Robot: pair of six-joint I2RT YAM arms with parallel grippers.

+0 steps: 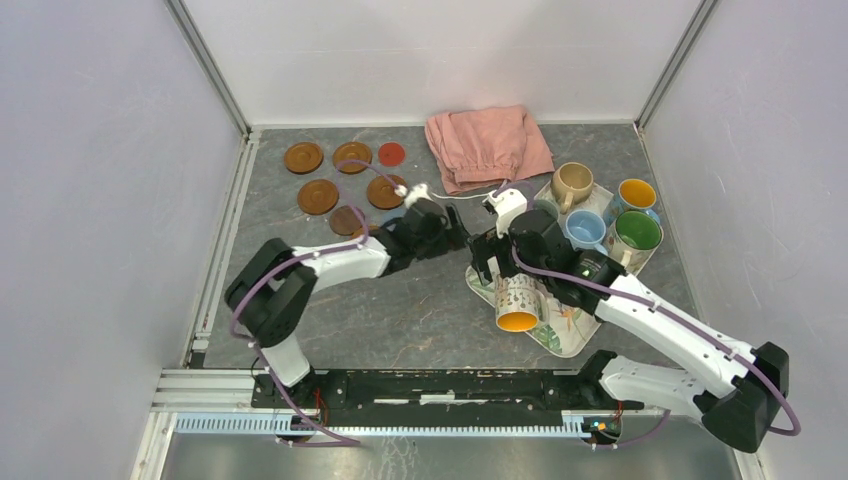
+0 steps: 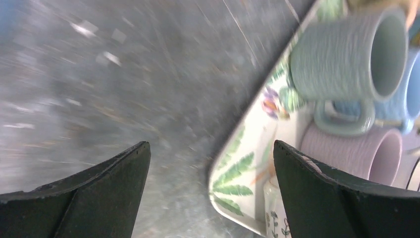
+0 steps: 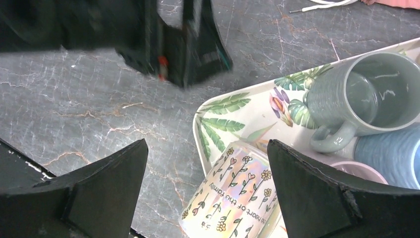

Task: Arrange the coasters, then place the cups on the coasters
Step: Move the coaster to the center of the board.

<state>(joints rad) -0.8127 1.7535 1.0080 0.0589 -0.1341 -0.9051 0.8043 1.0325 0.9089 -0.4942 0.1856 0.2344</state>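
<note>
Grey marble-look table (image 1: 420, 300). Leaf-patterned tray (image 1: 560, 335) sits on the table's right half, and a pink cloth (image 1: 487, 145) lies at the far edge. Left gripper (image 2: 210, 148) and right gripper (image 3: 208, 144) both hang wide open and empty, close together over the tray's left edge. All cups are on the tray:
- floral mug (image 1: 519, 303) on its side at the near-left corner, orange inside
- grey-green mug (image 3: 366, 99)
- lilac mug (image 2: 356, 153)
- light blue mug (image 1: 585, 228)
- beige mug (image 1: 572, 183)

Brown coasters (image 1: 317, 196) and a red coaster (image 1: 391, 154) lie flat near the table's far-left corner, well apart from the cups.
</note>
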